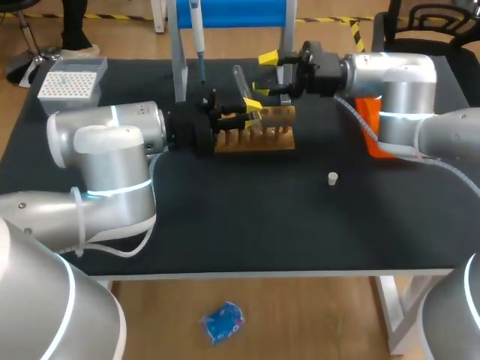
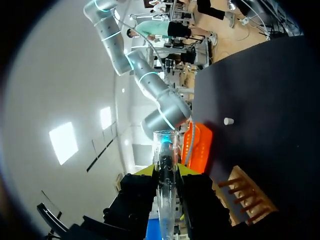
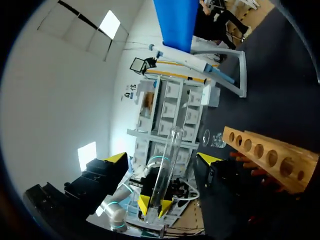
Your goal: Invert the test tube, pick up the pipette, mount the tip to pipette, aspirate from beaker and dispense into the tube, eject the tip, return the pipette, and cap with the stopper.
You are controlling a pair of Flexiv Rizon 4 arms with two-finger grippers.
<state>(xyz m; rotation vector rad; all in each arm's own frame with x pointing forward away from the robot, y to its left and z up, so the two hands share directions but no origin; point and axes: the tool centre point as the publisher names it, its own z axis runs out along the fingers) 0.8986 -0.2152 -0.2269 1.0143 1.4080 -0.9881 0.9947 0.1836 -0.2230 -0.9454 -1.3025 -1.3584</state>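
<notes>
**Tube held up between two grippers**

One white plastic tip box (image 1: 69, 81) and one blue-and-white pipette (image 1: 198, 34), hanging on its stand, sit unused. My left gripper (image 1: 253, 106) is clamped on the single clear glass test tube (image 1: 241, 81) above the one wooden peg rack (image 1: 259, 133), probably for inverting. My right gripper (image 3: 162, 160), fingers apart, brackets the tube without touching. One small white stopper (image 1: 333, 178) lies well apart, ready for capping.

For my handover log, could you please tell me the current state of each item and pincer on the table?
Left pincer, shut on the test tube.
Right pincer, open.
Test tube, uncapped, tilted, gripped.
Stopper, loose on the table.
Pipette, hanging on its stand.
</notes>
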